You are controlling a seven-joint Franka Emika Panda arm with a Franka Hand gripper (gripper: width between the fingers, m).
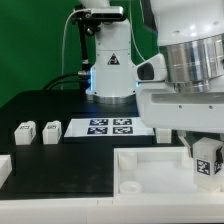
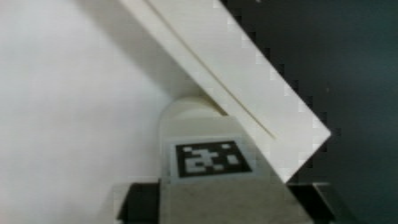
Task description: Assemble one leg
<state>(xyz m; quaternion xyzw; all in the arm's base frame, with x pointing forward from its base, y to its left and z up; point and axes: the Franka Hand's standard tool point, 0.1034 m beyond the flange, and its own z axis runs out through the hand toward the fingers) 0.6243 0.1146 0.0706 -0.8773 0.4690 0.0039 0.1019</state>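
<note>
My gripper (image 1: 205, 152) is shut on one leg (image 1: 208, 165), a small white block with a black-and-white tag. It holds the leg over the near right part of the large flat white panel (image 1: 150, 178). In the wrist view the leg (image 2: 210, 135) sits between my two black fingers (image 2: 143, 203), tag facing the camera. Its far end is at the panel's raised rim (image 2: 240, 80), which runs diagonally. I cannot tell if the leg touches the panel. Two more legs (image 1: 25, 131) (image 1: 51, 130) stand side by side on the black table at the exterior view's left.
The marker board (image 1: 110, 127) lies flat in front of the arm's base (image 1: 110, 80). A white part (image 1: 4, 170) shows at the left edge of the exterior view. Black table surface (image 2: 347, 60) lies beyond the panel's rim.
</note>
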